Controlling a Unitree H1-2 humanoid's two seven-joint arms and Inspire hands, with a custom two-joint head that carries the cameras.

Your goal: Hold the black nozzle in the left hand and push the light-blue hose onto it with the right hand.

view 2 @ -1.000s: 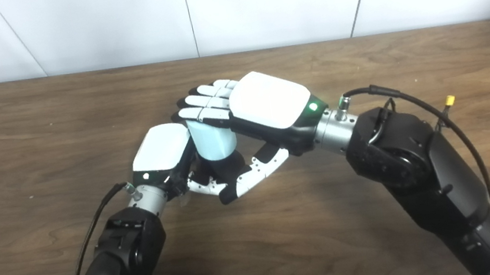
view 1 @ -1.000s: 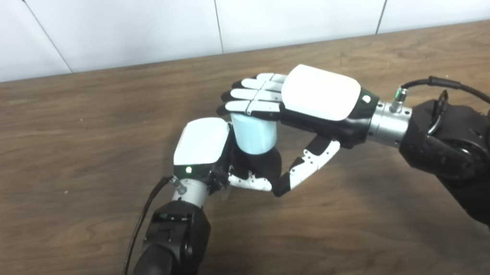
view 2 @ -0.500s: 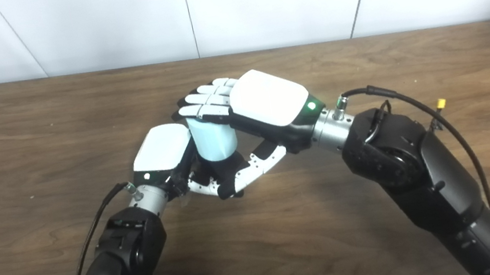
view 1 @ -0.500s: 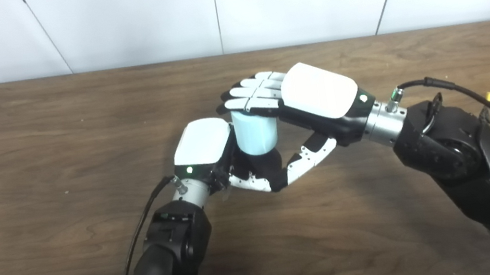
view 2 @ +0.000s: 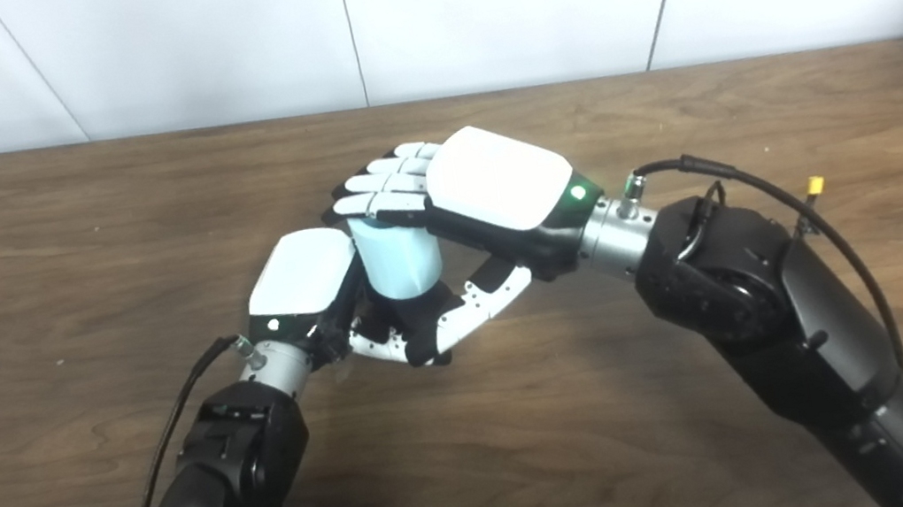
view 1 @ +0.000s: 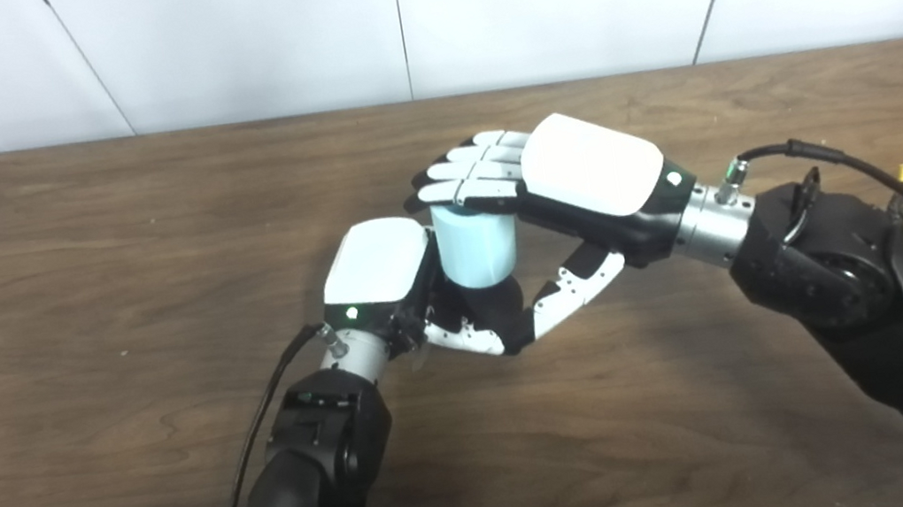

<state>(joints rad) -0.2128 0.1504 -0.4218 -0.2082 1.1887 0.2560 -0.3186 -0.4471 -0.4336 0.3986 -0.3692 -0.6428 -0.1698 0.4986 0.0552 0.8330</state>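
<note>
Hose (view 1: pixel 475 243): short light-blue cylinder, upright, long axis near vertical with a slight lean. Sits mid-desk (view 1: pixel 58 258), between the two hands, above the dark mass gripped below it.

Nozzle (view 1: pixel 494 308): black, directly under the hose, mostly buried in the left hand (view 1: pixel 382 268). Touches or enters the hose's lower end; depth of seating not readable.

Left hand: closed around the nozzle from the left side, white back shell facing up and left, thumb curling under toward the near right. Holds the nozzle just clear of or resting near the desk; contact with the desk not clear.

Right hand (view 2: pixel 486 186): comes in from the right, palm down over the hose top. Fingers (view 1: pixel 467 175) extended and close together, laid flat across the hose's upper end rather than wrapped round it. Thumb (view 1: pixel 569 294) reaches down the near right side toward the nozzle. Pressing contact judged likely; a true grasp cannot be confirmed.

Key relation: hose axis lines up over nozzle axis, right hand above, left hand below. Push direction therefore straight down along that axis, against the left hand's hold.

Hidden: hose top under the fingers; joint between hose and nozzle behind the thumbs; nozzle shape and tip; left fingers on the far side. Any off-axis tilt at the joint likewise unreadable.
</note>
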